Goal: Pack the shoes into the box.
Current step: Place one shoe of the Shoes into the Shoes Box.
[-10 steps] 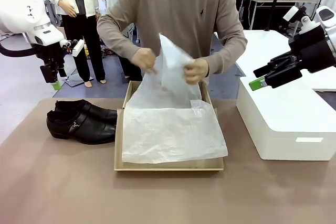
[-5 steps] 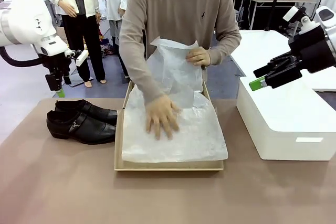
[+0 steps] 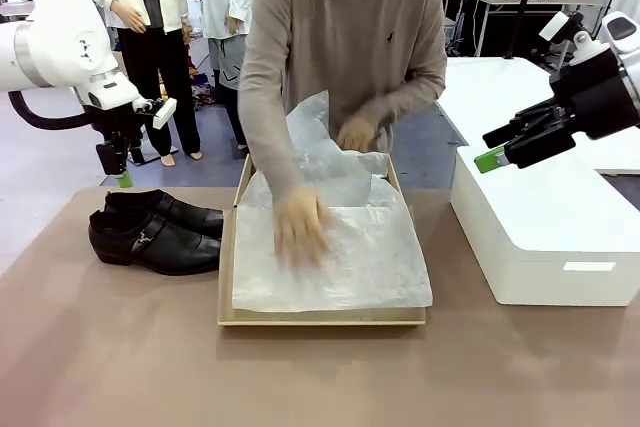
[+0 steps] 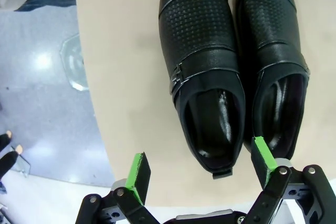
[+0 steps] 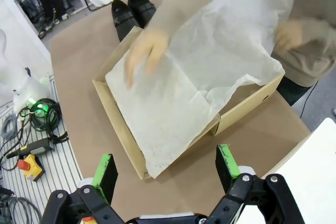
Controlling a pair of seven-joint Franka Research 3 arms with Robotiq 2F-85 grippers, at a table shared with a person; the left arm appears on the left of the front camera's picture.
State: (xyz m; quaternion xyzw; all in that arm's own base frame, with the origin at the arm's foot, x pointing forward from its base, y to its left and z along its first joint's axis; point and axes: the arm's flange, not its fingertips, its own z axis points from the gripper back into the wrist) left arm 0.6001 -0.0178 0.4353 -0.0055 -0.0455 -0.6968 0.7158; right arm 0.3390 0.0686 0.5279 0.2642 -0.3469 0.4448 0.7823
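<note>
The shoes point(image 3: 155, 232), a glossy black pair with a side buckle, lie side by side on the table left of the box point(image 3: 226, 277). My left gripper point(image 3: 118, 175) hangs open just above their heel end; in the left wrist view its fingers point(image 4: 137, 170) straddle the heel of the left shoe only. The tan box is open and lined with white tissue paper point(image 3: 350, 247), which a person's hand point(image 3: 300, 227) presses flat. My right gripper point(image 3: 490, 147) hovers open over the white block, and the box point(image 5: 119, 129) lies beyond its open fingers point(image 5: 107, 174).
A large white block point(image 3: 545, 237) stands on the table right of the box. The person leans over the box from the far side, the other hand point(image 3: 355, 132) holding the tissue at the back wall. Bare tabletop lies in front of the box and shoes.
My left arm has moved right and down to above the shoes' heels. The person has lowered the raised tissue sheet and is pressing it flat in the box. The right arm has not moved.
</note>
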